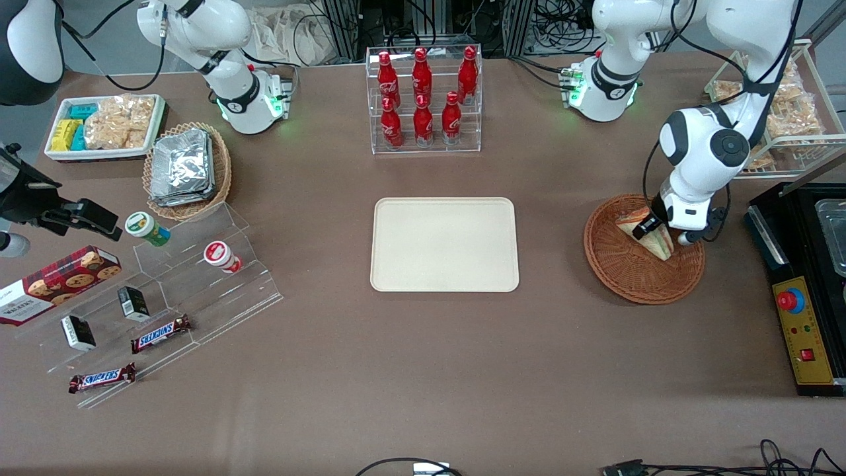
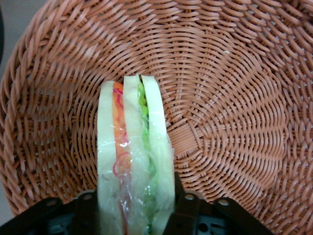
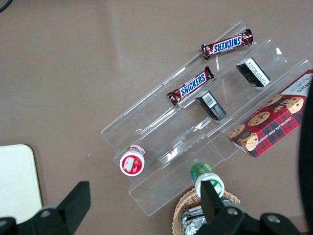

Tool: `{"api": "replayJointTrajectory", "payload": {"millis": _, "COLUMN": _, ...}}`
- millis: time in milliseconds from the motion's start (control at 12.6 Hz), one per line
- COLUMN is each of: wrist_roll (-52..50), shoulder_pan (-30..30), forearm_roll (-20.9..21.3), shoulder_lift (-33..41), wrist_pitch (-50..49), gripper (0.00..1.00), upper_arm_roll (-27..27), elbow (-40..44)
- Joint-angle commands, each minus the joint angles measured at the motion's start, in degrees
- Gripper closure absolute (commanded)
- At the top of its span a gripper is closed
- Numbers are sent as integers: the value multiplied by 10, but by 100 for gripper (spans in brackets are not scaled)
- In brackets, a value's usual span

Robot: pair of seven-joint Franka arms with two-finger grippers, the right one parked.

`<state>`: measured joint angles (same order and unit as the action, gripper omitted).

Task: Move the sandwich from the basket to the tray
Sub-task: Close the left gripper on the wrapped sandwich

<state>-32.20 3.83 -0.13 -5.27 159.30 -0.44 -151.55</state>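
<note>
Sandwich point(image 2: 134, 161) pinched across its bread faces by gripper point(image 2: 131, 205) fingers point(image 2: 185, 208), low in basket point(image 2: 234, 98); probably for lifting toward tray point(image 1: 444, 244).

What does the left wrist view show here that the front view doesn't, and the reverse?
Only the left wrist view shows the gripper fingers pressed on both bread faces of the sandwich, with its orange and green layers. Of these two, only the front view shows the bare tray toward the table's middle, apart from the basket. Both show the sandwich inside the basket, held by the gripper.
</note>
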Motion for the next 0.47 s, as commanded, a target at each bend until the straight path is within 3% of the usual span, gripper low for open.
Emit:
{"api": "replayJointTrajectory", "payload": {"millis": 0, "wrist_roll": -1, "shoulder_pan": -7, "forearm_roll": 9, "shoulder_lift": 31, "wrist_pitch": -23, "gripper": 82, "upper_arm_roll": -3, "elbow": -2}}
{"api": "replayJointTrajectory", "payload": {"millis": 396, "wrist_roll": 31, "shoulder_pan": -8, "forearm_roll": 48, "shoulder_lift": 95, "wrist_pitch": -201, "gripper": 83, "upper_arm_roll": -76, "elbow": 98}}
